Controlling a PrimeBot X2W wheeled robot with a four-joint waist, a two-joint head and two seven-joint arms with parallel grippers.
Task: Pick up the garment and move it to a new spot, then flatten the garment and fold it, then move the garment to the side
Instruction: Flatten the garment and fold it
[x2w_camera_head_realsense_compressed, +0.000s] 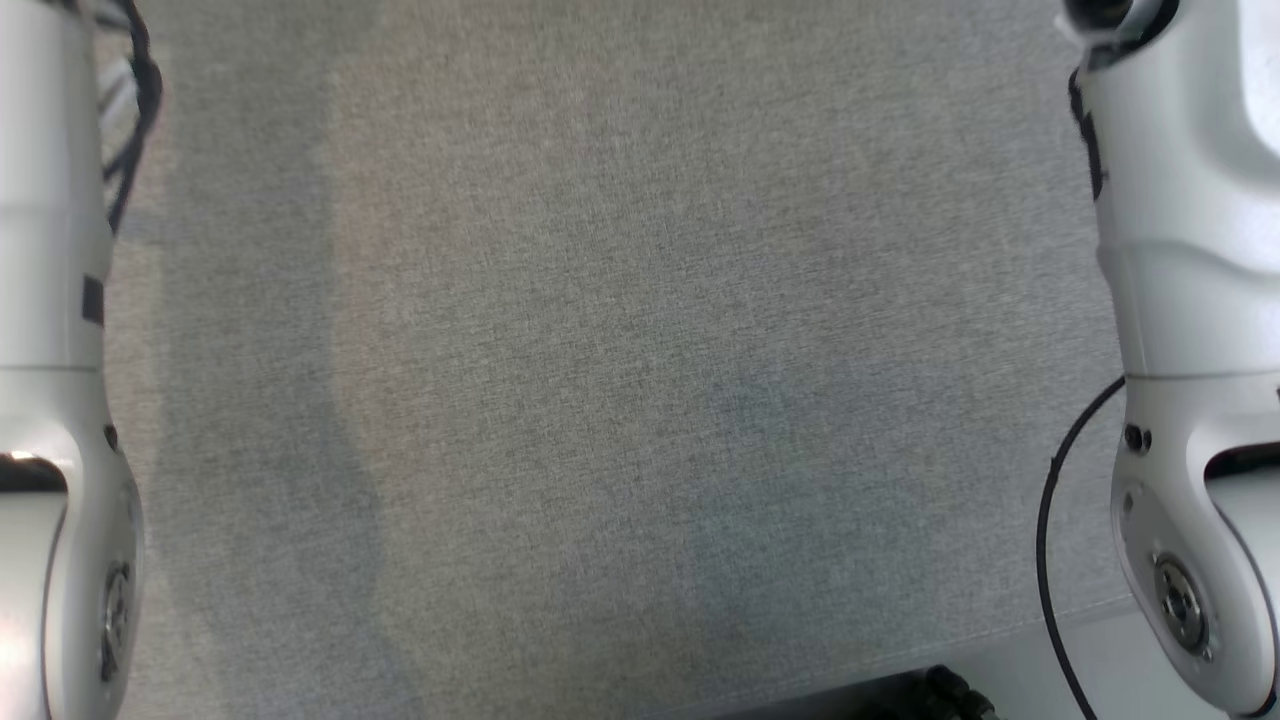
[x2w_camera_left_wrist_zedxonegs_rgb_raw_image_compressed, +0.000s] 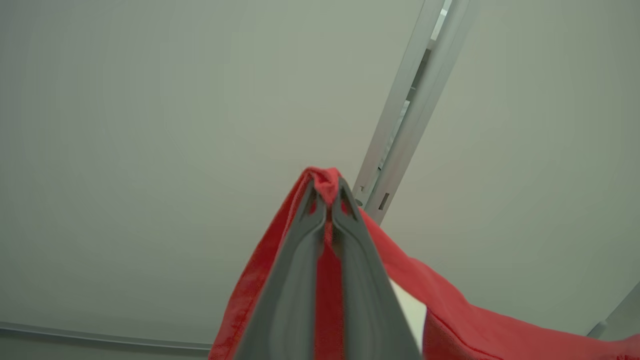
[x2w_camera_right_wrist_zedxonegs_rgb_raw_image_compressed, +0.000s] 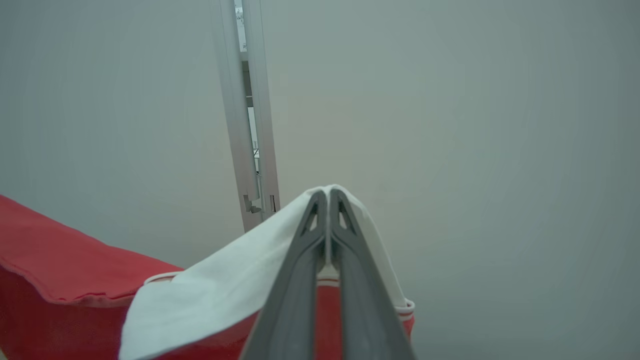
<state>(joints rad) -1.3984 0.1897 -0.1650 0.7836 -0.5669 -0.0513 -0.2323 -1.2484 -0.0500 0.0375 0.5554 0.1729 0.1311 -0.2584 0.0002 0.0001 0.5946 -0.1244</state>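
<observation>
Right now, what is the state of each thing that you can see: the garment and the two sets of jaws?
garment: held up in the air, hanging from two grips, not laid flat.
left gripper: jaws shut on a red fold of the garment.
right gripper: jaws shut on a white part of the garment.

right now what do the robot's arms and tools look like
Both arms are white shells: the left arm carries black cables and a black patch; the right arm has a thin black cable and a round metal joint cap. Left tool and right tool: long grey tapering fingers with triangular cut-outs.
</observation>
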